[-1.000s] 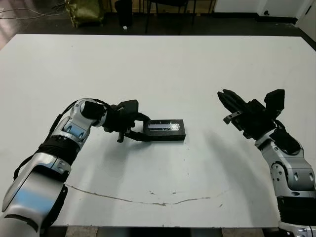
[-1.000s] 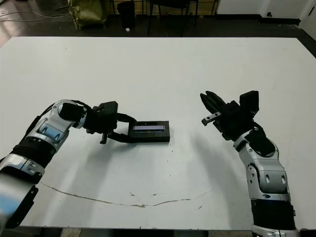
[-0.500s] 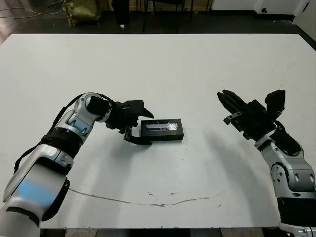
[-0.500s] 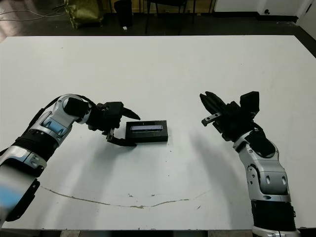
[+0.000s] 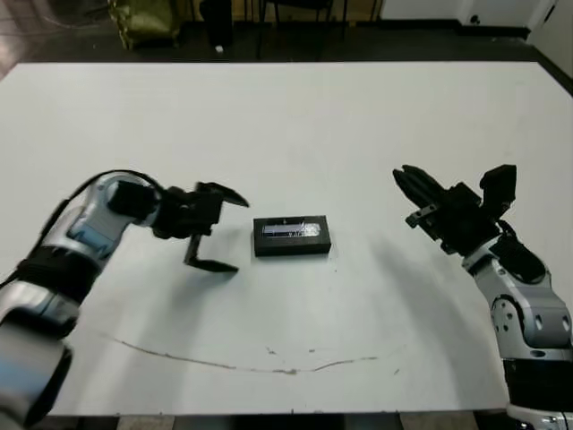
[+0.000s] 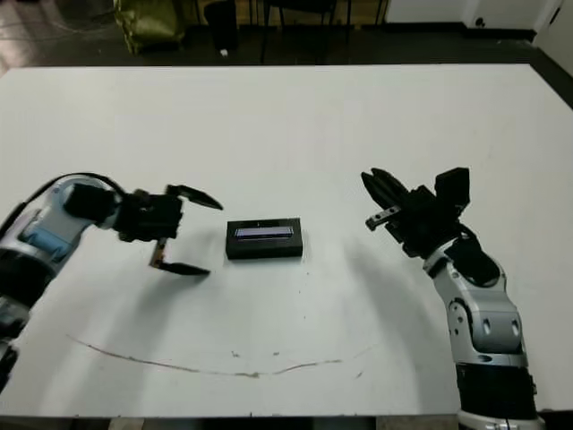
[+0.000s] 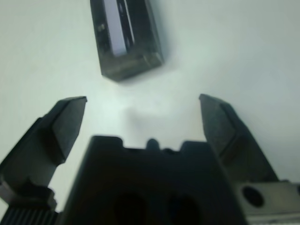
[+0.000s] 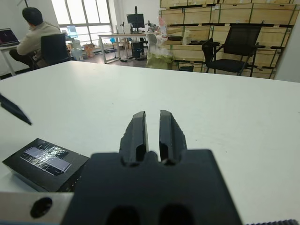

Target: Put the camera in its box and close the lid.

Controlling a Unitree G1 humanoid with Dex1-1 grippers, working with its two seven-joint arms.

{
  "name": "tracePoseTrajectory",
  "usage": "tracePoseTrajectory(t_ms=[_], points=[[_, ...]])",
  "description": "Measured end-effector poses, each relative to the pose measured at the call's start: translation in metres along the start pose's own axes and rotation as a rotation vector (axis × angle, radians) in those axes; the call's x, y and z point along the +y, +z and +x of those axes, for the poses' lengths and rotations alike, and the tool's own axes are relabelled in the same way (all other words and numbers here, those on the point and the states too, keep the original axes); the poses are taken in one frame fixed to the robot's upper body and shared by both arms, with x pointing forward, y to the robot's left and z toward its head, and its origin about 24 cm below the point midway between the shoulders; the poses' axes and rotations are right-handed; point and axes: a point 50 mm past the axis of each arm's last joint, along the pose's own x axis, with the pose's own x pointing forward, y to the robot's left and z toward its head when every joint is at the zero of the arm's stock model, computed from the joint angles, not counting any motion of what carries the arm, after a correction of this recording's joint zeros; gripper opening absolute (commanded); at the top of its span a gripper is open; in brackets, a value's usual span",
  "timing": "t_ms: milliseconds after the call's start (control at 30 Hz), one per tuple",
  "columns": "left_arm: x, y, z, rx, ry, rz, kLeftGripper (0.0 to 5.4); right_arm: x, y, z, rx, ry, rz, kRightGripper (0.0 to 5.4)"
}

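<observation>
Left gripper [image 5: 220,231] backed off the closed, pale-striped box [image 5: 292,236].

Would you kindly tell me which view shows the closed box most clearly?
The left eye view: the whole box lies unobstructed, its pale stripe on top. The right eye view shows the same. The left wrist view crops and blurs it; the right wrist view catches it at an edge.
</observation>
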Motion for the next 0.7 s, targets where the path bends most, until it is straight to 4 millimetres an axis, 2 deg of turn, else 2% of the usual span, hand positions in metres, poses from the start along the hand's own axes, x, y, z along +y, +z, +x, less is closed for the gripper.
tracePoseTrajectory(t_ms=[133,267,367,467,567,700], points=[[-0.013,-0.013,-0.015,-0.009,0.027,-0.104,5.39,0.0,0.0,0.0,0.001,-0.001,-0.005,0.0],[-0.015,-0.02,-0.033,-0.035,0.126,-0.2,5.39,0.001,0.0,0.0,0.003,-0.009,-0.011,0.0],[0.0,-0.017,-0.06,-0.09,0.362,-0.286,5.29,0.001,0.0,0.001,0.001,-0.014,-0.009,0.0],[0.012,-0.008,-0.078,-0.18,0.673,-0.343,4.75,0.001,0.0,0.001,0.008,-0.028,-0.028,0.0],[0.014,0.008,-0.062,-0.319,0.85,-0.377,4.01,0.003,0.0,0.002,-0.005,-0.025,-0.038,0.0],[0.011,0.038,-0.03,-0.455,0.901,-0.4,3.02,0.005,-0.001,0.003,-0.008,-0.023,-0.038,0.0]])
